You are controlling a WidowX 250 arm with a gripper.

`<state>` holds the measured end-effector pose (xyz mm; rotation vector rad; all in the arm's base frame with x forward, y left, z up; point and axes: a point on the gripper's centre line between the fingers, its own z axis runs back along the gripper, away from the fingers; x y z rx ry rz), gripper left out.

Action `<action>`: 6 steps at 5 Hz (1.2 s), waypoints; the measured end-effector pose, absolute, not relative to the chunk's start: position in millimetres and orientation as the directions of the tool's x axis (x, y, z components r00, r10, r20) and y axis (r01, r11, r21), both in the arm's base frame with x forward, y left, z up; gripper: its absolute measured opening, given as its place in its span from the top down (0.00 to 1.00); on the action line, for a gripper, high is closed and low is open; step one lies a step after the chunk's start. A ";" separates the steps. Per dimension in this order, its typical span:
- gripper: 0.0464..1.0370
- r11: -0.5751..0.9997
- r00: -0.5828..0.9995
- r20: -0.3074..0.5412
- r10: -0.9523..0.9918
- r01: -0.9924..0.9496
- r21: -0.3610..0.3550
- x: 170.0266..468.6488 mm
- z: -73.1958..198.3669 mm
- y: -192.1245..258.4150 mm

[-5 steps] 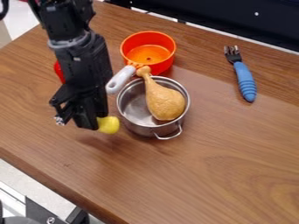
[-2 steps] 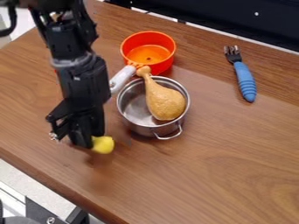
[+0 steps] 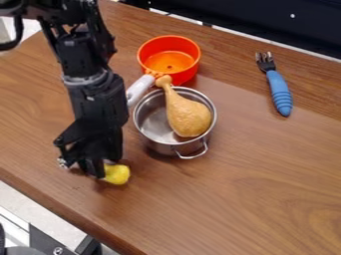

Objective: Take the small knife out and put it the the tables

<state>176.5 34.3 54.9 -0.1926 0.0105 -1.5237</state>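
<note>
Lower over the table than before, nearer its lower-left edge, the pincer is pinching the yellow object

There is one steel pot, one orange pan, one drumstick, one fork and one yellow object.

Open wood on the table gives a broad way rightward from the gripper and its yellow object, below the steel pot. Up and right, the pot blocks, with the drumstick jutting over its rim, and the orange pan behind. A lane runs between pot and fork.
</note>
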 end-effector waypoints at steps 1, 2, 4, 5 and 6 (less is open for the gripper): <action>0.14 0.031 0.051 0.125 -0.991 0.988 -0.150 175.1 57.6 33.1; 0.04 0.052 0.081 0.193 -0.978 0.987 -0.150 181.7 73.8 39.5; 0.04 0.140 0.184 0.260 -0.948 0.974 -0.179 207.6 104.1 47.2; 0.04 0.284 0.317 0.285 -0.905 0.947 -0.151 238.4 109.8 43.6; 0.04 0.391 0.406 0.314 -0.858 0.913 -0.113 262.4 115.1 33.5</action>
